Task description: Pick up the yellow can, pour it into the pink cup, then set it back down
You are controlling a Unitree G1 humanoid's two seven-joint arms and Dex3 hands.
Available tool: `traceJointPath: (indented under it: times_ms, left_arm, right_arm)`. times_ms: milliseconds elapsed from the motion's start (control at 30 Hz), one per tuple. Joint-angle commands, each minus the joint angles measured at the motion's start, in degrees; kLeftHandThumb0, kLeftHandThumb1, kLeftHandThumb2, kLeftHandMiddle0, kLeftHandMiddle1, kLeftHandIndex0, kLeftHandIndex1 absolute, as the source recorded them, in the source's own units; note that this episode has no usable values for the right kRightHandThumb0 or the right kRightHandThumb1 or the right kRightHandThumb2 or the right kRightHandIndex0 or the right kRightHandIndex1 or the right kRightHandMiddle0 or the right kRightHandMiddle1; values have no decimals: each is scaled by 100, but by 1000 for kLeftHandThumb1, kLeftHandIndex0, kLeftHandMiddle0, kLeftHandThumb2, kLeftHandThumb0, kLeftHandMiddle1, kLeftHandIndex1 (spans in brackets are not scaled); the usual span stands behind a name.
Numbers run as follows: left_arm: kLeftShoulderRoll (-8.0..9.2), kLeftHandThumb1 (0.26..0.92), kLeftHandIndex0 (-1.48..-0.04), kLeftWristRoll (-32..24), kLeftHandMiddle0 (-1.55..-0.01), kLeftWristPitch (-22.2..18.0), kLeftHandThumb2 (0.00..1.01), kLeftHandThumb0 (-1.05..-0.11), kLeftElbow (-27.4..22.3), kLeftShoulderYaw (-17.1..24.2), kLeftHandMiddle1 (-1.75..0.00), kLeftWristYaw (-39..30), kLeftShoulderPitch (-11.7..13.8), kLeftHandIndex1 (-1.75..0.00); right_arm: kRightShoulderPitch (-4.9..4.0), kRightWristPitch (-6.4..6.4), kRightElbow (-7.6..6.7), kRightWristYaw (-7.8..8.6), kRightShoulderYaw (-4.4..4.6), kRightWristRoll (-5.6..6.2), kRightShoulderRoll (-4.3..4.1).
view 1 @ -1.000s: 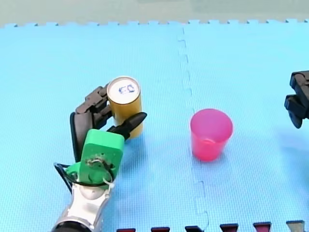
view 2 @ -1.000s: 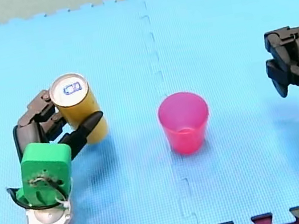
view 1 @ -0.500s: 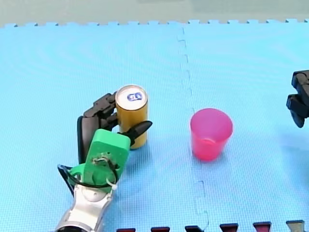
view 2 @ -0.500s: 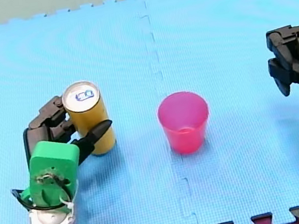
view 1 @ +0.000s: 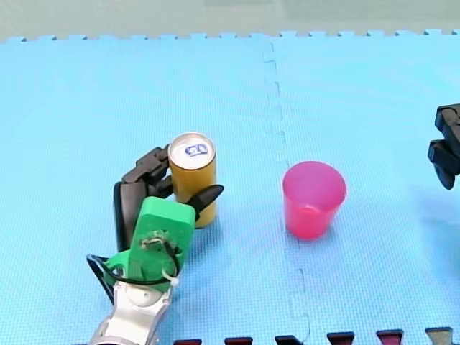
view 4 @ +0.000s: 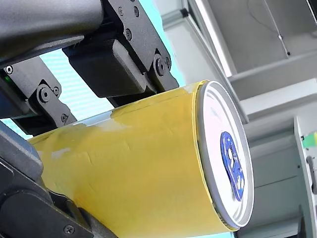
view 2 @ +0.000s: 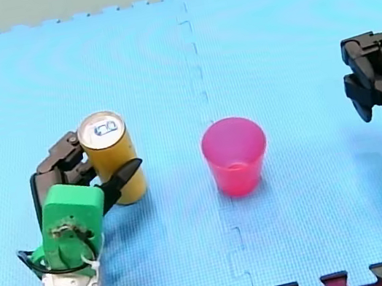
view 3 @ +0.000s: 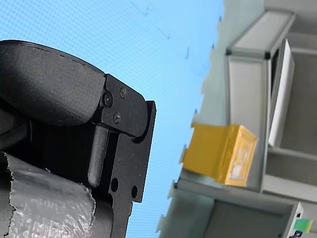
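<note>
Overview of a blue foam mat [view 1: 345,93] with the pink cup [view 1: 313,199] standing upright and open-mouthed beside the mat's centre seam. Left of the cup and well apart from it is the yellow can [view 1: 192,180], upright, its silver lid with a blue tab facing up. The left hand [view 1: 154,210] comes in from the near side, left of the cup, and grasps the can. Two dark fingers [view 1: 147,169] wrap the side of the can that faces away from the cup. The thumb [view 1: 205,195] presses across the can's near face, on the side toward the cup. Whether the can's base touches the mat cannot be told.

The second wrist view gives a close detail of this grasp. The can's yellow wall [view 4: 148,163] lies against black finger segments [view 4: 114,64], with the lid rim clear of them.

The right hand [view 2: 371,74] is right of the cup, well apart from it at the mat's edge, its dark fingers curled on nothing.

In the first wrist view a black finger segment [view 3: 49,94] appears above the mat, and a yellow box [view 3: 220,154] sits on the floor in front of a grey shelf beyond the mat's border.
</note>
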Motion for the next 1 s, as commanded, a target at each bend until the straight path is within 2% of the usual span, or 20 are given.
traceJointPath:
  times_ms: [0, 400, 500, 533, 567, 633, 733, 767, 800, 867, 900, 967]
  left_arm:
    - [-2, 810, -1198, -30, -1200, 90, 1, -406, -57, 20, -1, -17, 51, -4]
    - [-84, 819, -1214, -244, -1203, 265, 2, -414, -202, 91, -3, -272, 126, -5]
    - [-89, 820, -1214, -263, -1204, 249, 2, -416, -112, 107, -4, -286, 86, -4]
    - [-80, 821, -1185, -287, -1203, 217, 2, -416, -5, 125, -3, -314, 36, -2]
    - [-63, 816, -1070, -333, -1176, 148, 1, -417, 165, 160, -1, -380, -44, 0]
    - [-41, 801, -991, -473, -1139, -53, 0, -417, 438, 246, 0, -597, -159, 0]
    - [32, 727, -778, -579, -873, -262, 0, -556, 778, 308, 0, -884, -298, 0]
    - [93, 723, -692, -485, -738, -271, 2, -664, 876, 245, -1, -890, -339, 0]
    - [158, 736, -564, -357, -593, -270, 8, -818, 952, 159, 0, -868, -369, 0]
    - [285, 765, -424, -54, -473, -241, 17, -962, 1069, -43, 0, -767, -408, 0]
    - [319, 796, -374, 40, -437, -228, 27, -1013, 1109, -99, 0, -726, -423, 0]
    - [360, 832, -344, 173, -417, -187, 38, -1041, 1164, -174, 0, -643, -450, 0]
  right_arm:
    - [-25, 17, -5, -20, 4, -3, -44]
    - [-51, 22, -13, 31, 25, -7, -85]
    - [-51, 19, -15, 32, 30, -6, -82]
    - [-52, 20, -15, 29, 31, -5, -80]
    - [-54, 21, -15, 28, 31, -4, -79]
    - [-57, 23, -15, 31, 32, -2, -80]
    - [-57, 17, -15, 40, 35, -2, -80]
    - [-58, 18, -15, 44, 35, -1, -80]
    - [-60, 20, -14, 46, 36, -1, -80]
    - [-63, 23, -13, 52, 35, 0, -83]
    - [-63, 24, -12, 54, 34, 1, -84]
    - [-63, 23, -12, 61, 30, 6, -84]
